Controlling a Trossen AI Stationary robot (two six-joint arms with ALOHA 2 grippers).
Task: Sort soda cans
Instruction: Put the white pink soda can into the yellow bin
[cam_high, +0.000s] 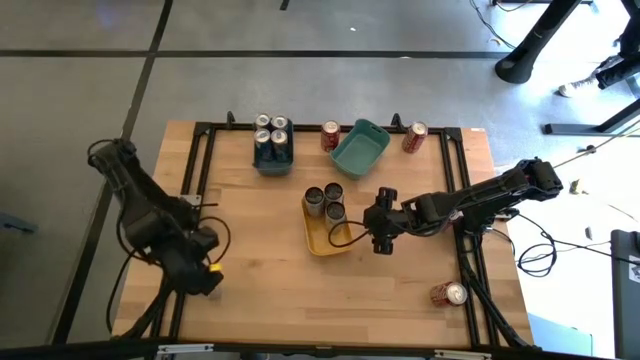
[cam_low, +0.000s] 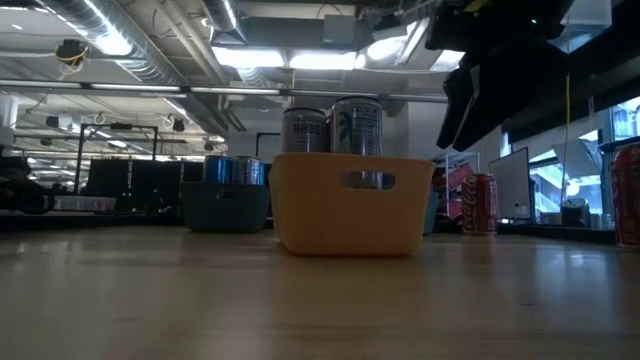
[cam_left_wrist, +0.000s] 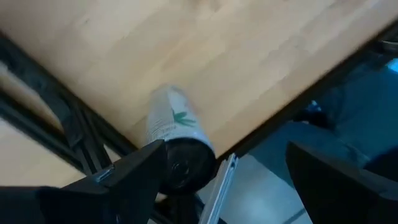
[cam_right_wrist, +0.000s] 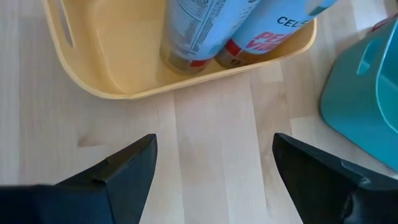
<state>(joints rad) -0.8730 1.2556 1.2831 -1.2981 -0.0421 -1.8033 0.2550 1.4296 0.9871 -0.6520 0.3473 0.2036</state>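
The right claw (cam_high: 382, 228) hangs wide open and empty just beside the yellow bin (cam_high: 322, 238), over bare table; in its wrist view two silver cans (cam_right_wrist: 211, 28) stand in that bin straight ahead of its fingers. The left claw (cam_high: 200, 262) is also spread wide and holds nothing, high above the near left edge, with a silver can (cam_left_wrist: 174, 134) lying on its side on the table rim between its fingers. This reads as mid-sort: the left claw looks set to close on that can. Beyond the right claw sit a teal bin (cam_high: 360, 148), flanked by two red cans (cam_high: 330, 135), a dark bin (cam_high: 272, 160) of cans, and a stray red can (cam_high: 448, 293) nearer the front. The table (cam_high: 250, 280) is pale wood in a black frame; beyond it lies a dim workshop with ceiling lights
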